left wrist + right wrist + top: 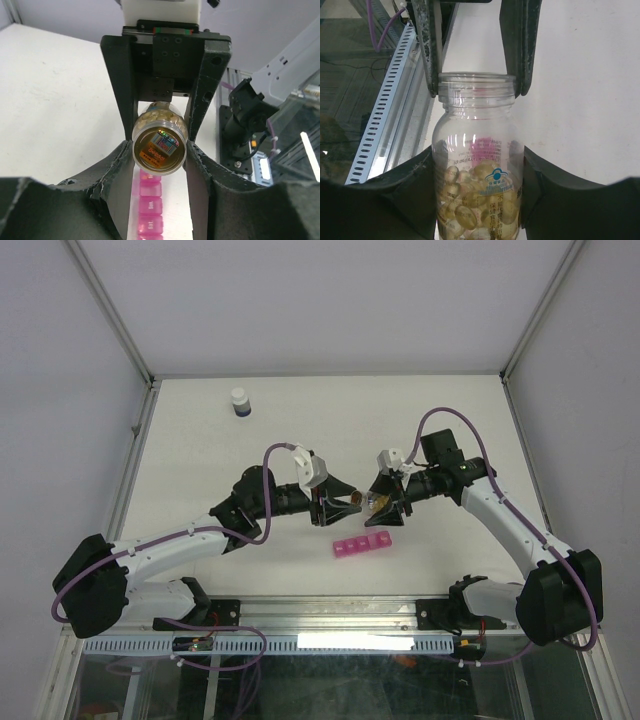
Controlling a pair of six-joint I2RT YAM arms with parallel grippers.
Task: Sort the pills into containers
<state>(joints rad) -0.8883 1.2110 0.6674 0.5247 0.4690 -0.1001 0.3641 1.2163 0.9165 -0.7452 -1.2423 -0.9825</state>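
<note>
Pill box (pixel 364 545): a pink translucent plastic strip of joined square lidded cells. It lies flat on the white table (pixel 250 450), below where my two arms meet. Lids look closed. Placement reads as deliberate: anything tipped out up here drops near the cells.

Bottle (pixel 477 190): clear, smooth, round-shouldered, with a threaded neck. It is part filled with glossy yellow oval capsules (pixel 470 212) and is held in the air on its side; the left wrist view shows the pill box beneath it.

My right gripper (pixel 388 504) clasps the bottle's body, pads on both sides. My left gripper (pixel 159 159) is clamped on the cap (pixel 159 146), a round face with a gold label and a hologram sticker.

Judgement: one hand steadies and the other is set to twist the cap off. No capsules sorted yet.

Far corner: small dark bottle (pixel 240 402) with a white top, well apart and not in play.
</note>
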